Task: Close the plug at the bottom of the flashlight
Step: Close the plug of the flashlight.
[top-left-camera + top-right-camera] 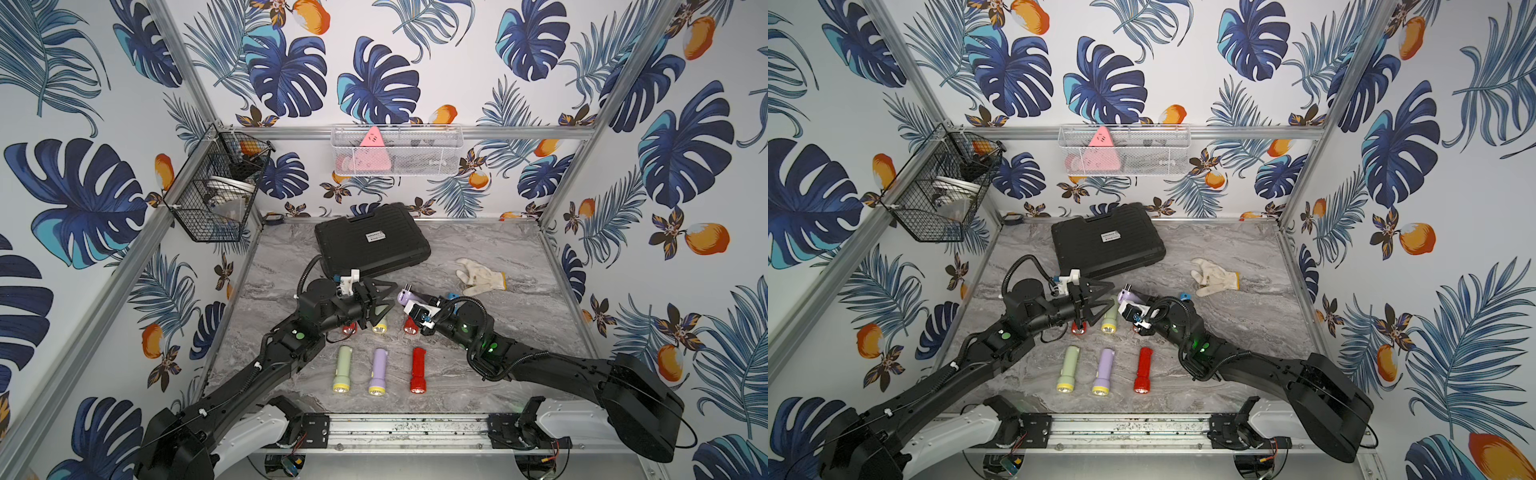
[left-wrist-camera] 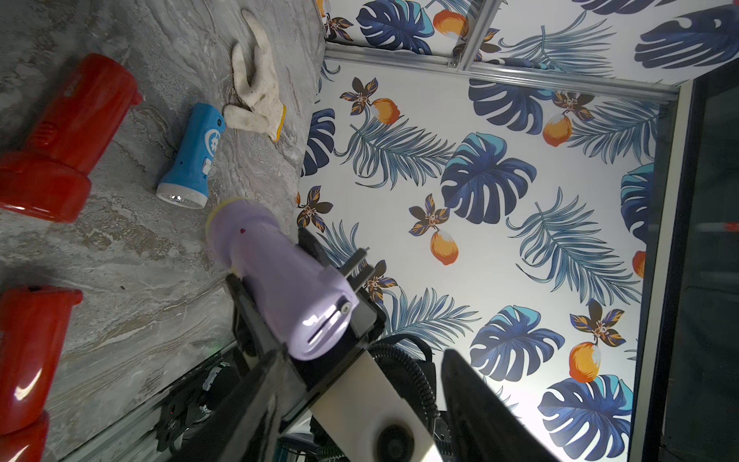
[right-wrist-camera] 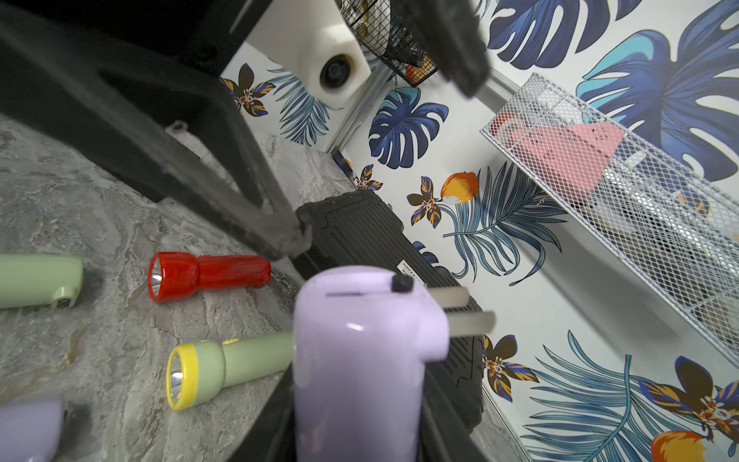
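Right gripper (image 2: 272, 264) clamps the purple flashlight (image 1: 402, 297), raised over the table (image 1: 498, 332) at mid-frame in both top views, plug (image 3: 470, 322) prongs sticking out; left gripper (image 1: 394, 296) sits just beside that end, jaws apart

We are looking into a robot test cell, a lab rig rather than a home or a shop. An aluminium frame (image 1: 519, 132) boxes in a small marble-patterned tabletop (image 1: 498, 332), and its walls are flat panels of printed leaf wallpaper (image 1: 457, 62). Two black robot arms (image 1: 257, 374) are mounted on a metal rail (image 1: 407, 428) at the front edge, with loose wires (image 1: 557, 451) showing below it. A black wire basket (image 1: 208, 208) and a white mesh basket (image 1: 415, 162) hang from the frame. We also see props on the tabletop: flashlights (image 1: 378, 372) in tidy rows, a black tool case (image 1: 372, 241) and a work glove (image 1: 478, 276).
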### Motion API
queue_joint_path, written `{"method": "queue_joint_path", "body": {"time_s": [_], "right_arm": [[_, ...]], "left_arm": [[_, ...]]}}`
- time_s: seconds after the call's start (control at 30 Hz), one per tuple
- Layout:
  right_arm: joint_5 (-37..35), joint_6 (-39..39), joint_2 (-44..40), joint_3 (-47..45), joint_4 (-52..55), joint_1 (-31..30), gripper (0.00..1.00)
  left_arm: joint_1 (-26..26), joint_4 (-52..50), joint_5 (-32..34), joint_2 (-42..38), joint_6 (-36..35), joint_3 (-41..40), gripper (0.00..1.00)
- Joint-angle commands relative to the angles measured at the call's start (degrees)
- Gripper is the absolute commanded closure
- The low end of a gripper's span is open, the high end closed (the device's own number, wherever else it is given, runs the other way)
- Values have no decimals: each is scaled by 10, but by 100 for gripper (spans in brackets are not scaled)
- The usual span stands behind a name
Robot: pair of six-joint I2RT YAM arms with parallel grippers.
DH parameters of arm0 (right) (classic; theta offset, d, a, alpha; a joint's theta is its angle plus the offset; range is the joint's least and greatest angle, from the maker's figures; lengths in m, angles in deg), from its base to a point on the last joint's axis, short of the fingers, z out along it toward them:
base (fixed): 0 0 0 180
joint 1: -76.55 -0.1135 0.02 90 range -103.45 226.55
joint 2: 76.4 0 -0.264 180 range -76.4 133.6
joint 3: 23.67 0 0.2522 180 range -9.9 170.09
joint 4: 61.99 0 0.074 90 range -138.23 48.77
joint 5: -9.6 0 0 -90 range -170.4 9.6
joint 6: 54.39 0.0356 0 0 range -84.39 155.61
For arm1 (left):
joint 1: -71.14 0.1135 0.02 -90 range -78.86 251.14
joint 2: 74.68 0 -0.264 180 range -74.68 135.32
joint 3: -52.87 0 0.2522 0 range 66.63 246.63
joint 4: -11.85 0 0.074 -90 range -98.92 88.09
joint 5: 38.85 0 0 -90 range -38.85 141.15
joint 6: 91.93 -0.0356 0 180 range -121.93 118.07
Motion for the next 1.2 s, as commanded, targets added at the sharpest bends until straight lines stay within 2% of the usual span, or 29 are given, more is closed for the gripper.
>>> {"method": "queue_joint_path", "body": {"time_s": [0.0, 0.47, 0.63, 0.93, 1.17], "right_arm": [[-2, 9, 0, 9, -46, -2, 100], [-3, 12, 3, 14, -44, -15, 100], [-10, 15, 18, 19, -50, -16, 100], [-5, 22, 32, 25, -66, -15, 100], [-4, 17, 25, 25, -59, -16, 100]], "left_arm": [[-1, 35, 6, 1, 30, -13, 35], [-6, 60, 4, 28, 27, 3, 36], [-8, 45, 13, 18, 23, 0, 45], [-19, 60, 15, 22, 34, -15, 45], [-20, 63, 16, 27, 33, -13, 50]]}}
